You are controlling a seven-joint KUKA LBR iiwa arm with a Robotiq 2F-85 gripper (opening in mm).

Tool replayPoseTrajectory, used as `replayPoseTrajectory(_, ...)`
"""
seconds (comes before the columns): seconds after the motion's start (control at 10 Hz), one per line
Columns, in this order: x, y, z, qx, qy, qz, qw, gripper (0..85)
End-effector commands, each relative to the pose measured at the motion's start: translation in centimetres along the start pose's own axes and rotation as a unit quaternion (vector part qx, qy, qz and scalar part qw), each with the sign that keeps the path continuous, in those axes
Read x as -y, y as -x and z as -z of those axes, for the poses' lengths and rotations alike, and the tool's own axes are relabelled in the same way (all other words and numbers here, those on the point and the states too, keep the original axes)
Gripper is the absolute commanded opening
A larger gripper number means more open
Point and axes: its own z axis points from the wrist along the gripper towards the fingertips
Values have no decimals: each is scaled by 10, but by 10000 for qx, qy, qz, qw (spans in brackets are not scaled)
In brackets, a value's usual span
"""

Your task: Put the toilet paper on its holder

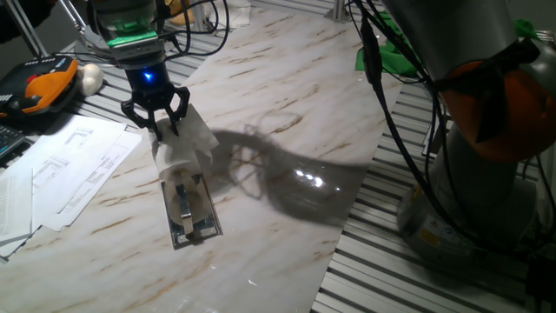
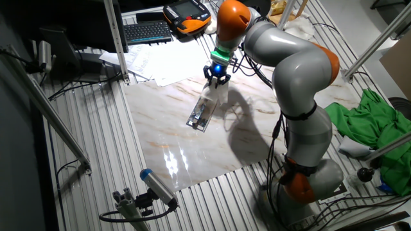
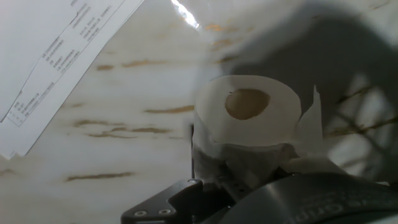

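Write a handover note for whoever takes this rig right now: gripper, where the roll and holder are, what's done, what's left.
Gripper: shut on the toilet paper, over the far end of the holder.
Holder: flat on the marble table, beside the paper sheets.
Done: roll picked up and brought to the holder.
Left: whether the roll already sits on the bar cannot be told; confirm seating, open, retreat.

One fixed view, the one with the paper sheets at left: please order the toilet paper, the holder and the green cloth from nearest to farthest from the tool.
1. toilet paper, right at the tool.
2. holder, just below it.
3. green cloth, far right.
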Motion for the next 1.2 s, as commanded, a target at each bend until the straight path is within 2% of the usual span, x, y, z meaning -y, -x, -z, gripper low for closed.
replayPoseTrajectory(0.0, -1, -2, -1, -10, 5, -2, 10000, 340)
replayPoseTrajectory(0.4, -4, -10, -6, -112, 1, 3, 9999, 340)
replayPoseTrajectory(1.1, -12, -36, -24, -106, 6, -20, 9999, 340)
